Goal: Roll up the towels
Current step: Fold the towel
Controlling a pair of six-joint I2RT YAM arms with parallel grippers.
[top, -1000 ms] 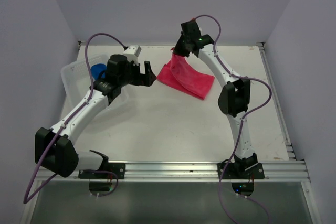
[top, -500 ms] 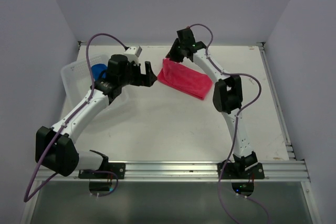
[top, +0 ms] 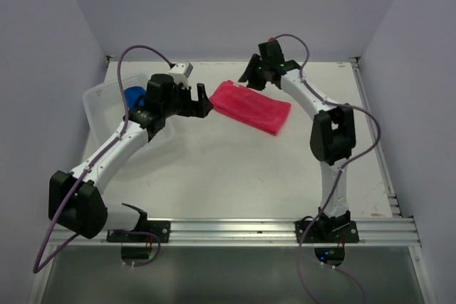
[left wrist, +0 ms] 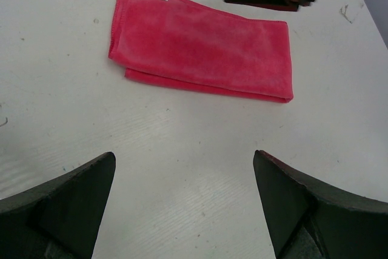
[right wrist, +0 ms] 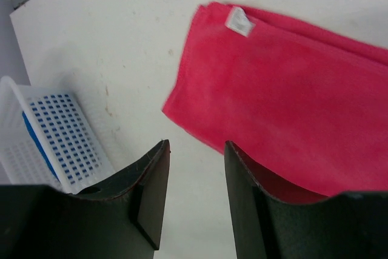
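The pink-red towel [top: 253, 107] lies folded flat on the table at the back centre, with its white tag [right wrist: 238, 20] showing at one corner. My right gripper [top: 248, 80] hovers just behind the towel's far edge, open, with only bare table between its fingers [right wrist: 197, 147]. My left gripper [top: 205, 102] is wide open just left of the pink towel [left wrist: 200, 43] and apart from it. The blue towel [top: 132, 95] sits in the white basket, partly hidden by my left arm.
The white slotted basket [top: 100, 101] stands at the left edge of the table, beside my left arm. It also shows in the right wrist view as basket [right wrist: 54, 131]. Walls close in the table at the back and both sides.
My right gripper held up the pink towel's left edge, laid it down so the towel lies flat, then opened and drew back to the right. The left arm has not moved.
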